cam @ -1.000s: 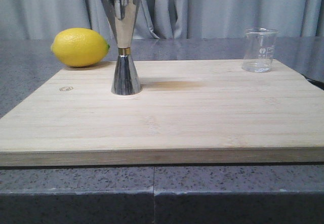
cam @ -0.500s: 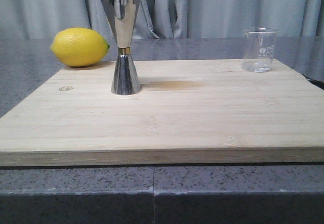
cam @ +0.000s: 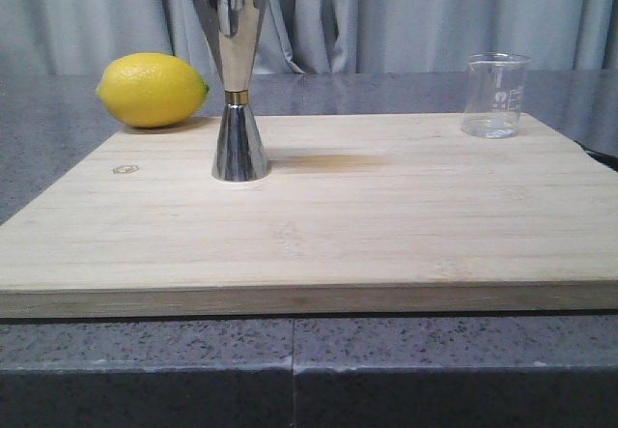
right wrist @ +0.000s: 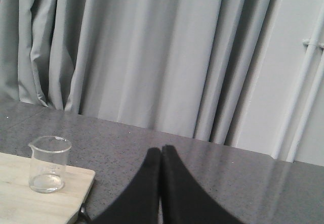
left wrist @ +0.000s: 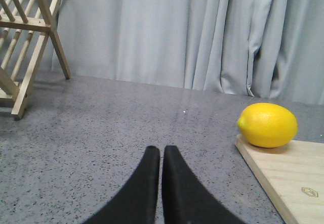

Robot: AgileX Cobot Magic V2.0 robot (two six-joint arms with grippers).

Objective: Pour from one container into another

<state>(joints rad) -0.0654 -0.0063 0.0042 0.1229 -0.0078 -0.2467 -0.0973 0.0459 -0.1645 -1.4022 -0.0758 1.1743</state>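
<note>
A small clear glass beaker (cam: 495,96) with white markings stands upright at the far right corner of the wooden board (cam: 319,225); the right wrist view also shows the beaker (right wrist: 48,164). The tall steel jigger (cam: 236,85) with a gold band stands upright on the board's left part. Neither arm shows in the front view. My left gripper (left wrist: 162,150) is shut and empty over the grey counter, left of the board. Off the board's right edge, my right gripper (right wrist: 161,149) is shut and empty, with the beaker apart from it.
A yellow lemon (cam: 152,89) lies on the board at its far left corner; the lemon (left wrist: 268,125) also shows in the left wrist view. A wooden rack (left wrist: 28,42) stands further left. Grey curtains hang behind the counter.
</note>
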